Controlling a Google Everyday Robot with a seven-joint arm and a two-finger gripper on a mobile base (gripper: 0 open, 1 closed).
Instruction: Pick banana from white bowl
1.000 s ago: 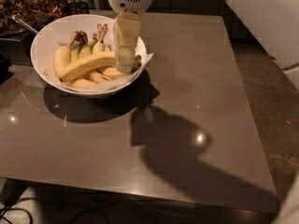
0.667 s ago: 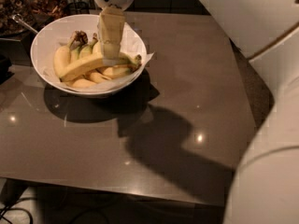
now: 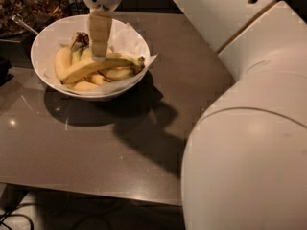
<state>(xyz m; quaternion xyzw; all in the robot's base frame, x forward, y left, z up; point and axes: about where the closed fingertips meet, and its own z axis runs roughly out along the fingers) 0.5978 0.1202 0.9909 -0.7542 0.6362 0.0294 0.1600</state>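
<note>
The white bowl (image 3: 48, 40) stands at the back left of the table, lined with crinkled white paper. In it lie several bananas. The banana (image 3: 91, 67), the longest one, curves across the front of the pile, with its dark stem tip at the right. My gripper (image 3: 99, 55) hangs straight down over the bowl, its tip still clear of that banana. The shorter pale bananas with brown stems lie behind and under it.
Glass jars with brown contents stand at the back left, beside the white bowl. The grey-brown table (image 3: 120, 143) extends to the front and right. My large white arm (image 3: 249, 128) fills the right side.
The gripper has moved left above the bowl. The arm has swung in and now fills more of the right side.
</note>
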